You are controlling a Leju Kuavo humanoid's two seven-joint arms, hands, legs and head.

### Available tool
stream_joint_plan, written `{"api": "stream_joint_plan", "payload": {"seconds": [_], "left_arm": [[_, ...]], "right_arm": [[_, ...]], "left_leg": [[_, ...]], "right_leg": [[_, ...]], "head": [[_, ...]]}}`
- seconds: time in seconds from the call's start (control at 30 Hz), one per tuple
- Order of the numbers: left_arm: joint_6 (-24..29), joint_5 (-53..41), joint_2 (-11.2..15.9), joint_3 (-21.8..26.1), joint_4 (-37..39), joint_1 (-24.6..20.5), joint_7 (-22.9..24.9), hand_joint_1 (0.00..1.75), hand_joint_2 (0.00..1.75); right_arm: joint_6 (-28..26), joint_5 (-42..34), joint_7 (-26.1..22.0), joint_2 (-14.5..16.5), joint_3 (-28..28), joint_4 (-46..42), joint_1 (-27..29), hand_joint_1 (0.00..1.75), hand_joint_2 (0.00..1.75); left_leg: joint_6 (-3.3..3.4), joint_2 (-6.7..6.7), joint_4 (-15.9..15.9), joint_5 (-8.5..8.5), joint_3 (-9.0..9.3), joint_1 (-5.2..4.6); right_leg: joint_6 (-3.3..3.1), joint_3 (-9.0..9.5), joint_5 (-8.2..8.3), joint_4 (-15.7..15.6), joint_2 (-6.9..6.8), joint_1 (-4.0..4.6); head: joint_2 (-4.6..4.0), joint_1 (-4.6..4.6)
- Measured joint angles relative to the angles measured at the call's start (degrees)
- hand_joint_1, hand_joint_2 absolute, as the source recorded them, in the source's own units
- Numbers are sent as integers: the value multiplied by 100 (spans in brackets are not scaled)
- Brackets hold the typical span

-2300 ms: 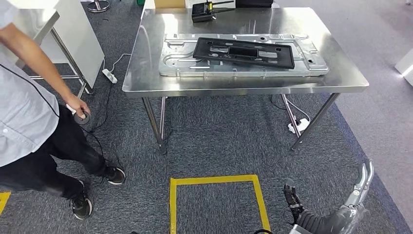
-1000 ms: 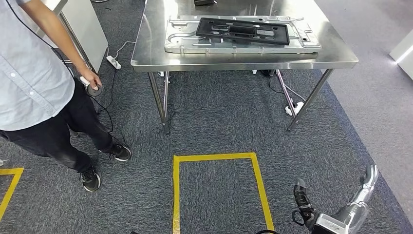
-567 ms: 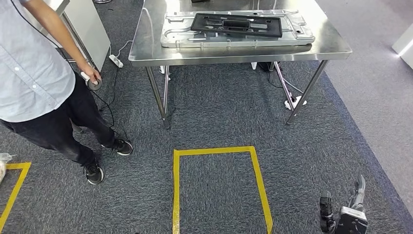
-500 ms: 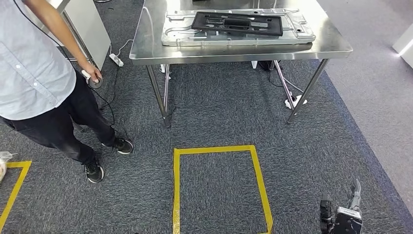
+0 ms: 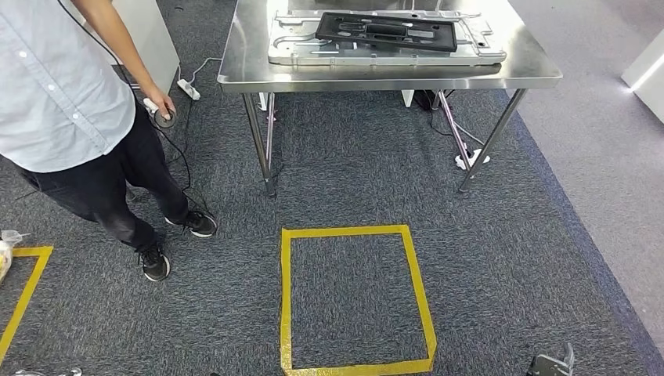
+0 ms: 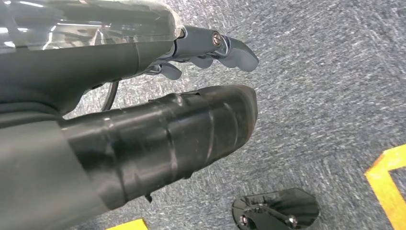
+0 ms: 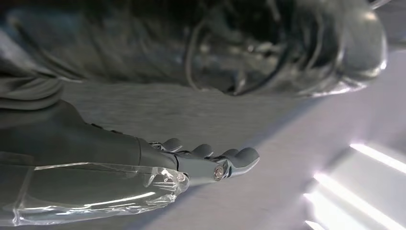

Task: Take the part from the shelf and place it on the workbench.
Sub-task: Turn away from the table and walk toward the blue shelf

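We are standing well back from the steel surface [image 5: 376, 74], where the black part [image 5: 387, 30] is lying flat on a silver panel [image 5: 470, 53]. Our left hand [image 6: 210, 48] and right hand [image 7: 210, 160] are hanging empty, fingers apart, gripping nothing. If another part is waiting on the shelf, we are judging it wise to turn slowly, keeping clear of the person [image 5: 70, 110] near the surface's corner.

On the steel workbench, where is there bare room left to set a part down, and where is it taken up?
The workbench is bare along its left end and right end, and in a narrow strip along the near edge. The middle is crowded: the grey metal panel covers it, with the black part lying on top.
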Motion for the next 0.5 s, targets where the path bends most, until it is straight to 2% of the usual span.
{"api": "stream_joint_plan", "payload": {"seconds": [0.03, 0.07, 0.1, 0.2, 0.23, 0.27, 0.33, 0.37, 0.4, 0.43, 0.47, 0.5], "left_arm": [[13, 7, -4, 1, 0, -2, 4, 0, 0], [27, 12, -12, 2, 0, -4, 4, 0, 0], [42, 18, -19, 3, 0, -7, -4, 0, 0], [65, 36, -30, 9, 0, 2, -32, 0, 0], [68, 43, -31, 10, 0, 6, -35, 0, 0], [69, 51, -31, 11, 0, 6, -37, 0, 0], [71, 57, -31, 14, 0, 6, -40, 0, 0], [71, 59, -31, 15, 0, 9, -41, 0, 0], [72, 59, -31, 17, 0, 14, -40, 0, 0], [74, 60, -31, 19, 0, 17, -40, 0, 0], [78, 60, -31, 21, 0, 18, -39, 0, 0], [81, 60, -31, 24, 0, 18, -39, 0, 0]], "right_arm": [[-14, 27, -55, -49, -185, 383, -121, 0, 0], [-30, 45, -97, -112, -400, 825, -238, 0, 0], [-43, 58, -126, -184, -629, 1280, -352, 0, 0], [-102, 115, -139, -373, -1153, 2399, -567, 0, 0], [-142, 150, -127, -426, -1279, 2712, -622, 0, 0], [-192, 193, -106, -474, -1393, 2998, -672, 0, 0], [-301, 283, -42, -543, -1545, 3440, -745, 0, 0], [-361, 337, 8, -567, -1595, 3629, -771, 0, 0], [-431, 406, 82, -586, -1632, 3805, -796, 0, 0], [-512, 487, 173, -604, -1664, 3974, -823, 0, 0], [-593, 578, 279, -621, -1690, 4132, -850, 0, 0], [-678, 677, 402, -633, -1707, 4276, -875, 0, 0]], "left_leg": [[-20, 10, 23, 10, -23, -7], [-46, 22, 39, 18, -36, -14], [-79, 39, 49, 31, -48, -20], [-191, 68, 86, 16, -85, -9], [-215, 57, 202, -92, -136, -2], [-230, 33, 434, -276, -232, 5], [-230, -15, 1155, -726, -512, 11], [-222, -25, 1479, -862, -627, 11], [-204, -31, 1641, -880, -666, 7], [-179, -37, 1616, -795, -617, 1], [-142, -55, 1388, -622, -473, -13], [-83, -130, 1017, -429, -267, -33]], "right_leg": [[-15, 240, 72, -390, -25, 14], [-46, 374, 95, -647, -44, 29], [-87, 433, 86, -794, -58, 51], [-235, 365, 154, -825, 2, 72], [-282, 345, 190, -841, 29, 68], [-328, 321, 225, -854, 55, 69], [-389, 256, 274, -848, 108, 103], [-407, 224, 290, -838, 142, 127], [-418, 194, 301, -822, 184, 150], [-422, 169, 308, -802, 230, 171], [-425, 155, 312, -780, 281, 191], [-425, 144, 313, -761, 335, 202]], "head": [[0, -1], [0, -1], [0, -3], [0, -4], [0, -7], [0, -9], [0, -13], [0, -12], [0, -12], [0, -12], [0, -12], [0, -12]]}}
